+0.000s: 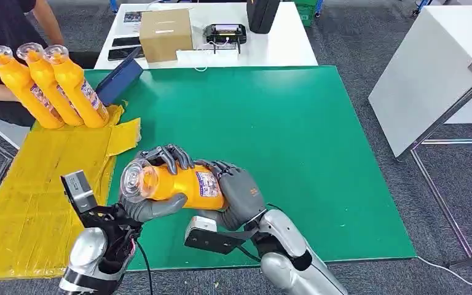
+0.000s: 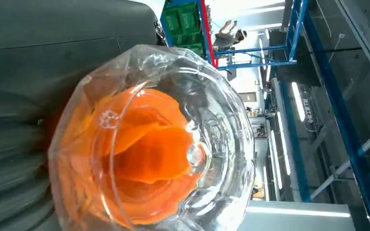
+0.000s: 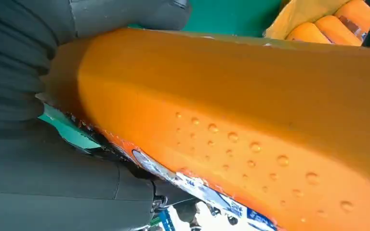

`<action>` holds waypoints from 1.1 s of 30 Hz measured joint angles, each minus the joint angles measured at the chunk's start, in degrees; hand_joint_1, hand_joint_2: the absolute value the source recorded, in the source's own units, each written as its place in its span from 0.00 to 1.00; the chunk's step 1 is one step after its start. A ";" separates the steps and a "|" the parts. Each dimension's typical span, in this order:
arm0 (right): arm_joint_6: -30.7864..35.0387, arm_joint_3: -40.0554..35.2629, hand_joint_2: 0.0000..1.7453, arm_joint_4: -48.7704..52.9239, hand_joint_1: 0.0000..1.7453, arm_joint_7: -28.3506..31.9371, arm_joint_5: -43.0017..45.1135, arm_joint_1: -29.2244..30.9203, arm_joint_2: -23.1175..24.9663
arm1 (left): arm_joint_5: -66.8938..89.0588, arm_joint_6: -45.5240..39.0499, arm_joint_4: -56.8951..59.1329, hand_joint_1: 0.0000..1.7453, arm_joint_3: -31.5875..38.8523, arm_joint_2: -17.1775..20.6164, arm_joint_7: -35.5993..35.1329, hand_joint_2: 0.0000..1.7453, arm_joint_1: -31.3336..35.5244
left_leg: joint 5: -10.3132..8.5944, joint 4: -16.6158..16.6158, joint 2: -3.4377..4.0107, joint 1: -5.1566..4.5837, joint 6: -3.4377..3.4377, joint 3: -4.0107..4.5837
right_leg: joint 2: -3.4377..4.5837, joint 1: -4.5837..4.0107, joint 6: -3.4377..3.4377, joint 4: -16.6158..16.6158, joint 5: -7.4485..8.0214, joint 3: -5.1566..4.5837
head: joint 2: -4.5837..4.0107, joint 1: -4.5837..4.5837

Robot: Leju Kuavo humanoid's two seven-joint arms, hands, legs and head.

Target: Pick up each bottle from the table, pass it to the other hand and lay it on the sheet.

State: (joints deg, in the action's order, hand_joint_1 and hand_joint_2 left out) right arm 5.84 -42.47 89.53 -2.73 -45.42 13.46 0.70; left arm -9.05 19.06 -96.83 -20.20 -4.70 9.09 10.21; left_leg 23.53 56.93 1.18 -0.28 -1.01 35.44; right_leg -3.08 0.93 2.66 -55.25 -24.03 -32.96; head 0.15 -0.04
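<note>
Both hands clasp one orange bottle (image 1: 178, 184) over your green table (image 1: 295, 135): left hand (image 1: 153, 184) at its clear cap, right hand (image 1: 241, 195) at its base; yellow sheet (image 1: 31, 196) at nine o'clock.

Bright, even indoor light; both wrist pictures close up but fairly sharp.

From my head view the green table (image 1: 295, 123) is evenly lit, shadows soft and short under the hands. My left wrist picture catches glare off the bottle (image 2: 149, 144) cap's clear plastic, with ceiling lights (image 2: 296, 101) blown out behind. On my right wrist picture, the orange body is fairly sharp, its raised dots clear.
</note>
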 measured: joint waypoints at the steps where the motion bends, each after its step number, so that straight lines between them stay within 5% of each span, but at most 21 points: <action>1: 0.00 -0.02 1.00 0.00 1.00 0.00 0.00 0.00 0.00 | 0.00 0.00 0.00 1.00 0.00 0.00 0.02 1.00 0.00 | 0.00 0.00 0.00 0.00 0.00 0.00 | 0.00 0.00 0.00 0.00 0.00 0.00 | 0.00 -0.02; 12: -0.15 -0.09 1.00 -0.02 1.00 -0.07 0.00 0.00 -0.09 | -0.20 0.35 0.00 1.00 0.11 0.02 0.15 1.00 -0.10 | 0.00 0.00 0.00 0.00 0.00 0.00 | 0.00 0.00 0.00 0.00 0.00 0.00 | 0.00 0.00; 13: -0.15 -0.11 1.00 -0.02 0.78 -0.07 0.00 0.00 -0.11 | -0.33 0.42 0.00 1.00 0.15 0.02 0.20 1.00 -0.12 | 0.00 0.00 0.00 0.00 0.00 0.00 | 0.00 0.00 0.00 0.00 0.00 0.00 | 0.00 -0.02; 14: -0.15 -0.15 1.00 -0.02 0.00 -0.09 0.00 0.00 -0.15 | -0.37 0.52 0.00 1.00 0.22 0.02 0.22 1.00 -0.16 | 0.00 0.00 0.00 0.00 0.00 0.00 | 0.00 0.00 0.00 0.00 0.00 0.00 | 0.00 -0.02; 15: -0.17 -0.22 1.00 -0.02 0.00 -0.11 0.00 0.00 -0.15 | -0.48 0.63 0.00 1.00 0.24 0.02 0.22 1.00 -0.19 | 0.00 0.00 0.00 0.00 0.00 0.00 | 0.00 0.00 0.00 0.00 0.00 0.00 | 0.00 0.00; 16: -0.20 -0.33 0.00 -0.02 0.00 -0.13 0.00 0.00 -0.20 | -0.52 0.77 0.00 1.00 0.28 0.02 0.26 1.00 -0.19 | 0.00 0.00 0.00 0.00 0.00 0.00 | 0.00 0.00 0.00 0.00 0.00 0.00 | 0.00 -0.02; 33: 0.28 -1.86 0.00 -0.17 0.00 -2.38 -5.79 -0.13 -0.28 | -0.55 0.98 0.00 1.00 0.44 0.04 0.20 1.00 -0.69 | 0.00 0.00 0.00 0.00 0.00 0.01 | 0.00 0.00 0.00 0.00 0.00 -0.02 | 0.00 0.00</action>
State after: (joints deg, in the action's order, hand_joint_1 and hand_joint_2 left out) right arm 6.12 -44.33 89.35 -5.11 -51.21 13.33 0.42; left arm -9.59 20.04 -96.83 -19.76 -4.66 9.29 9.51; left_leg 23.53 56.93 1.18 -0.28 -1.01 35.45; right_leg -3.08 0.94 2.66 -55.25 -24.03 -32.99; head 0.15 -0.04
